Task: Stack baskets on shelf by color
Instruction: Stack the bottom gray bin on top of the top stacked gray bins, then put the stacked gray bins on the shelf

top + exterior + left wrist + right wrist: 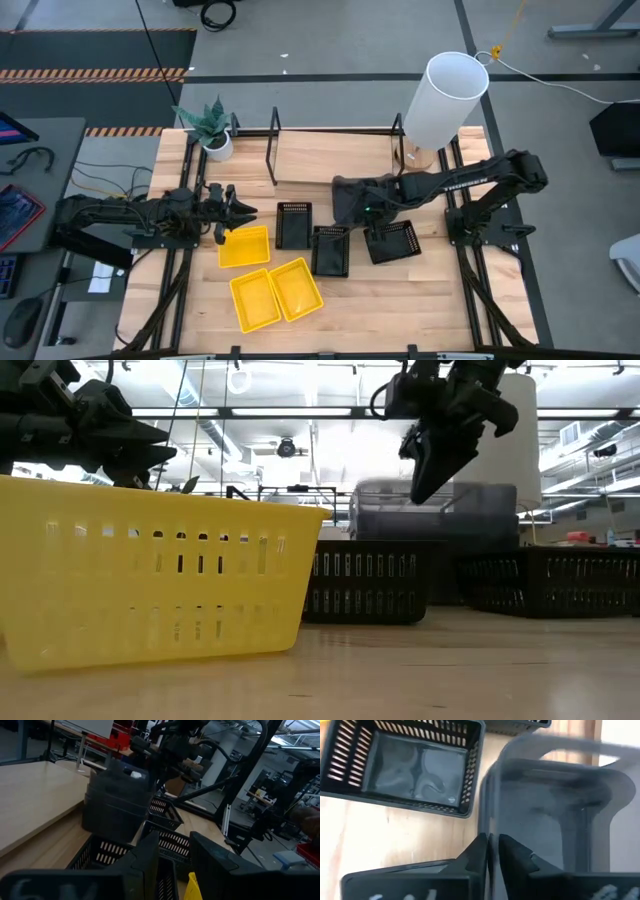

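A stack of smoky grey baskets (350,195) stands at the near edge of the shelf (320,155); whether it rests on the board or on the tabletop I cannot tell. My right gripper (492,842) slants down over it, fingers slightly apart on either side of the top basket's wall. Three black slotted baskets (331,250) and three yellow baskets (253,300) sit upright on the table nearer the front. My left gripper (240,212) waits open at the left, level, beside the far yellow basket (245,246). My right gripper straddles the top grey basket's side wall (490,827), one finger inside and one outside, coming slanting from above. A thin gap shows, and I cannot tell whether the fingers touch the wall. The basket sits nested in the stack (440,510), upright.
A white lamp shade (445,100) stands at the shelf's right end, and a potted plant (212,128) at its far left. The shelf's black wire uprights (273,145) rise beside the board. Bare tabletop lies at the near right (420,310).
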